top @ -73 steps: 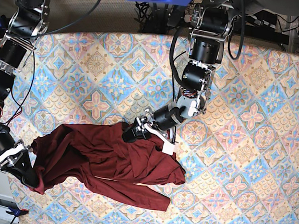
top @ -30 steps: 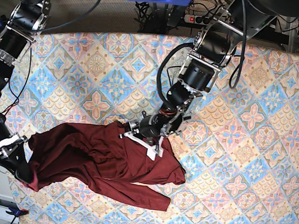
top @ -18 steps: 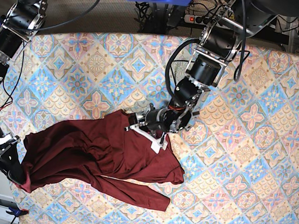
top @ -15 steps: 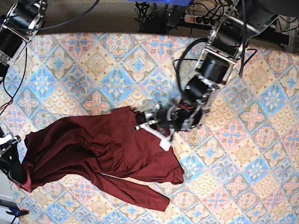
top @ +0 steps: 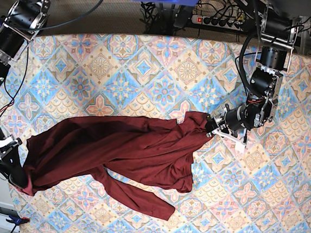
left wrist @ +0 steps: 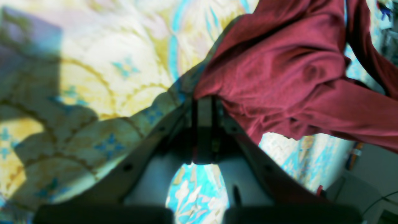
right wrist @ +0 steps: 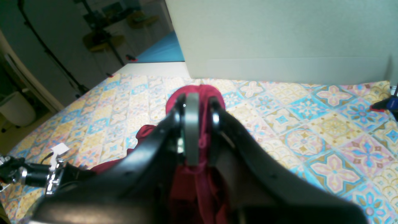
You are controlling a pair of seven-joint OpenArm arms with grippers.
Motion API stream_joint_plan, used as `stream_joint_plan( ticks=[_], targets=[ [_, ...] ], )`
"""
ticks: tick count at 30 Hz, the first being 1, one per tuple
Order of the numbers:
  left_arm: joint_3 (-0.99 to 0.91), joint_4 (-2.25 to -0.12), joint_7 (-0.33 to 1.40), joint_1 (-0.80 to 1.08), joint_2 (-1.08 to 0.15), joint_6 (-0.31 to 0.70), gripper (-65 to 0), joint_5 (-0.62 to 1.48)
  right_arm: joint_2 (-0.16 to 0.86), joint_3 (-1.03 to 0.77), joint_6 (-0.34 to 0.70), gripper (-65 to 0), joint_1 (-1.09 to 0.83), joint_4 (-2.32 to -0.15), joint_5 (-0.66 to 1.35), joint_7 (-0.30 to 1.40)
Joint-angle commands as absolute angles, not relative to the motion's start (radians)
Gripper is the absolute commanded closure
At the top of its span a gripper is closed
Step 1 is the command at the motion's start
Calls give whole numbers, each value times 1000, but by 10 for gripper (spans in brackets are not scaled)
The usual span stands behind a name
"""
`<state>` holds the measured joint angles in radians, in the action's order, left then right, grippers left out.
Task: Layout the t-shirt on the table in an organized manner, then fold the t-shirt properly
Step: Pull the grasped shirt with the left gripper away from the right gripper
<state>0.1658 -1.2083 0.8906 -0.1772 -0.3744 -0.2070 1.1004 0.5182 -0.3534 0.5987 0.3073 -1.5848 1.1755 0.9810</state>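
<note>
Left end effector (top: 213, 128) clenched on one edge of the t-shirt (top: 125, 149), at about 3 o'clock of the garment in the base view, low over the tabletop (top: 148, 72). In the left wrist view, same end effector (left wrist: 203, 107) with jaws pressed together, maroon cloth pinched at the tips and fanning out toward 2 o'clock over the patterned cover. Right end effector (top: 20, 180) clamped on the opposite end of the t-shirt, at about 8 o'clock, near the tabletop's corner. In the right wrist view, right end effector (right wrist: 199, 109) with maroon fabric bunched between the jaws and spilling past the tips toward 12 o'clock. T-shirt stretched between the two grips, running from 8 o'clock to 3 o'clock across the lower middle of the tabletop, still creased and partly folded on itself. One long sleeve (top: 137, 198) trailing toward 5 o'clock, flat on the diamond tiles. White panel (right wrist: 279, 37) standing beyond the tabletop edge in the right wrist view.
</note>
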Motion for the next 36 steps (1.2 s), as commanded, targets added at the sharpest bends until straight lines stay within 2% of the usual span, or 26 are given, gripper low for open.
stream_joint_plan(
  ticks=[1, 6, 7, 13, 15, 25, 36],
  targets=[
    [150, -1231, 892, -180, -392, -220, 0, 1086, 542, -361, 605, -3, 334, -1601, 1199, 946],
    [150, -1265, 900, -180, -392, -220, 0, 1086, 542, -361, 605, -3, 334, -1598, 1199, 946],
    [151, -1267, 901, -180, -392, -220, -22, 1086, 542, -364, 605, -3, 329, -1598, 1199, 946],
    [150, -1279, 963, -156, -420, -222, -359, 1188, 542, -366, 605, -3, 312, -1600, 1199, 946],
    [151, -1279, 977, -151, -423, -220, -408, 1222, 542, -366, 605, -3, 312, -1600, 1199, 946],
    [213, -1402, 978, -54, -420, -220, -406, 1267, 542, -363, 605, -3, 312, -1601, 1199, 946],
    [225, -1377, 977, -62, -338, -226, -406, 1115, 542, -363, 605, -3, 312, -1601, 1199, 946]
  ],
)
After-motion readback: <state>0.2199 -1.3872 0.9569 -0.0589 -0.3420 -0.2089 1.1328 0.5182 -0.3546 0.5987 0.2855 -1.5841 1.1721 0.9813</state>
